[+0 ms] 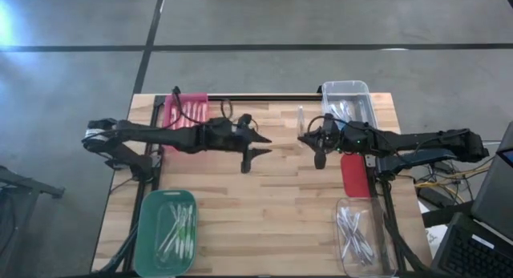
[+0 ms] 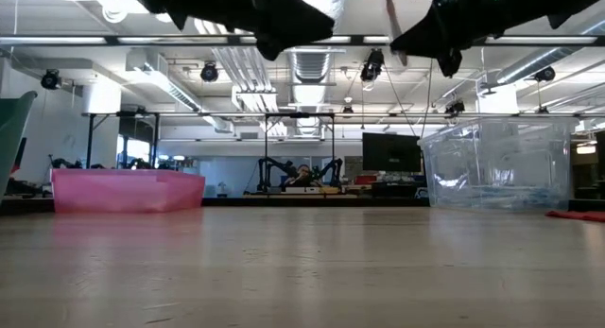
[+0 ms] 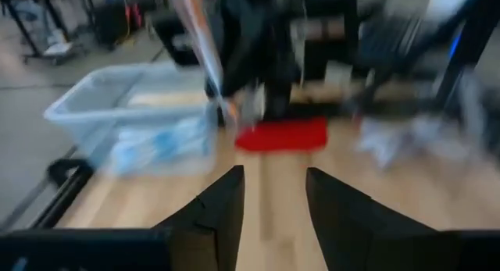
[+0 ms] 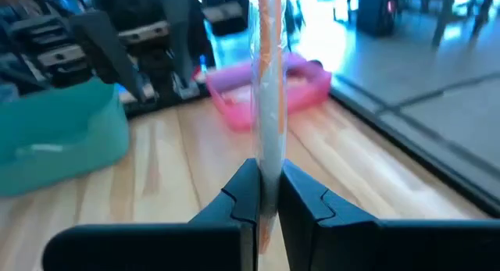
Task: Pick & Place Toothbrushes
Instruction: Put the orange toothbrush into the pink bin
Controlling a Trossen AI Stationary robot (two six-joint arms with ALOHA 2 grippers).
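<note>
- Fingers of our right gripper (image 4: 268,194) pinch a wrapped toothbrush (image 4: 269,91), long axis upright above mid-table.
- Our left gripper (image 1: 260,147) hovers nearby, fingers apart, holding nothing.
- We read no labels.
- Wooden table (image 1: 272,222) carries a pink bin (image 1: 186,110), green bin (image 1: 167,232) and clear bins (image 1: 349,100); workshop beyond.

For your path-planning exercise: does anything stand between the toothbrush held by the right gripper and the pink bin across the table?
The right gripper is shut on a toothbrush. In the high view the left gripper, open and empty, hangs over the table's middle, roughly on the line to the pink bin. Nothing else visible stands between.
</note>
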